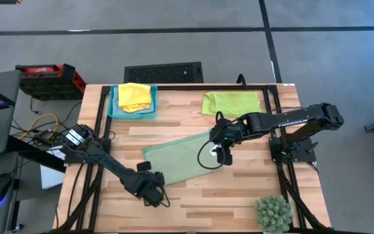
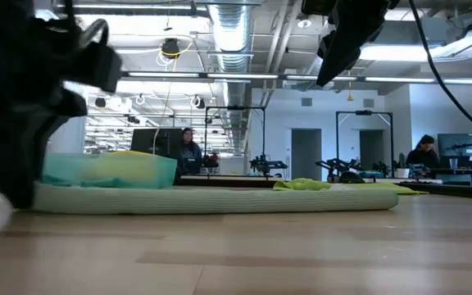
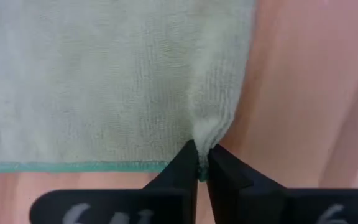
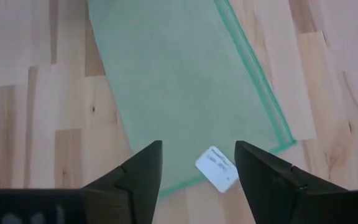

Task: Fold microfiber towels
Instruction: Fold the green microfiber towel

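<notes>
A sage green towel (image 1: 177, 156) lies flat on the wooden table as a long slanted strip, with a white tag (image 4: 217, 168) at its right end. My left gripper (image 1: 153, 194) is low at the strip's near-left end, shut on it. My right gripper (image 1: 223, 153) is open and hangs above the strip's right end, touching nothing; the tag shows between its fingers (image 4: 199, 152). A yellow towel (image 1: 135, 96) lies on the teal tray (image 1: 114, 110) at the far left. A lime green towel (image 1: 231, 103) lies at the far edge. A light blue towel shows under the yellow one. My left gripper (image 3: 202, 163) pinches a corner of the sage green towel (image 3: 205, 134) between its two fingertips, where the teal-stitched hem meets the side edge. The cloth is puckered at the fingertips. One layer or several, I cannot tell. The rest of the towel lies flat on the table.
A small spiky green plant (image 1: 273, 212) stands at the near right corner. Black frame rails run along the table's left and right edges. Bare wood lies in front of the towel. People sit at desks in the room behind (image 2: 190, 152).
</notes>
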`<state>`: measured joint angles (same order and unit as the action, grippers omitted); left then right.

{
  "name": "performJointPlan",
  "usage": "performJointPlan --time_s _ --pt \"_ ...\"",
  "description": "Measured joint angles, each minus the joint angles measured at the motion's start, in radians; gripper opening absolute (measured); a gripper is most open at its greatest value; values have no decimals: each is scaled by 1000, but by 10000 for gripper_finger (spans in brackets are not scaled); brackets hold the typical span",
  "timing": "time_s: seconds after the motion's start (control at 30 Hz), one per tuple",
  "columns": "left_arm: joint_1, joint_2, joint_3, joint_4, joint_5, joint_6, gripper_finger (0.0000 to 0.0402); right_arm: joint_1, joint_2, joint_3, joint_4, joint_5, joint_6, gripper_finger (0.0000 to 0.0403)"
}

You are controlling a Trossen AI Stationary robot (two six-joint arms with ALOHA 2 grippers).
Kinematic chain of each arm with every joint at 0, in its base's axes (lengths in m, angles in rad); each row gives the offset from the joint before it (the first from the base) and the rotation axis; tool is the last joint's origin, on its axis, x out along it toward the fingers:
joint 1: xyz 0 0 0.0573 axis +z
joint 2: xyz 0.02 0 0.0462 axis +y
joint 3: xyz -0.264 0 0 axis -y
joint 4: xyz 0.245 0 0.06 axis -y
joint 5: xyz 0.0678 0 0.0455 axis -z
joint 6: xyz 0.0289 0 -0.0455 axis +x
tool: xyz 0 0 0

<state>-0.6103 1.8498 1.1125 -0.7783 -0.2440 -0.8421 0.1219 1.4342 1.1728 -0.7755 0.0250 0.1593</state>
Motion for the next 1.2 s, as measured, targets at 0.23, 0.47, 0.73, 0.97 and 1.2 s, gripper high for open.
performJointPlan --time_s 0.23,0.47,0.73,0.97,1.2 --pt "84 -83 68 -105 -12 105 11 0 -38 1 -31 0 0 221" --pt "232 -122 169 -71 -19 394 7 0 -108 0 -49 0 0 221" --pt "444 -55 253 152 31 680 3 -6 -168 1 -59 3 9 221" --pt "551 94 368 284 90 842 3 -7 -175 1 -61 3 8 221" --pt "575 266 600 272 113 961 3 -6 -173 0 -63 2 8 221"
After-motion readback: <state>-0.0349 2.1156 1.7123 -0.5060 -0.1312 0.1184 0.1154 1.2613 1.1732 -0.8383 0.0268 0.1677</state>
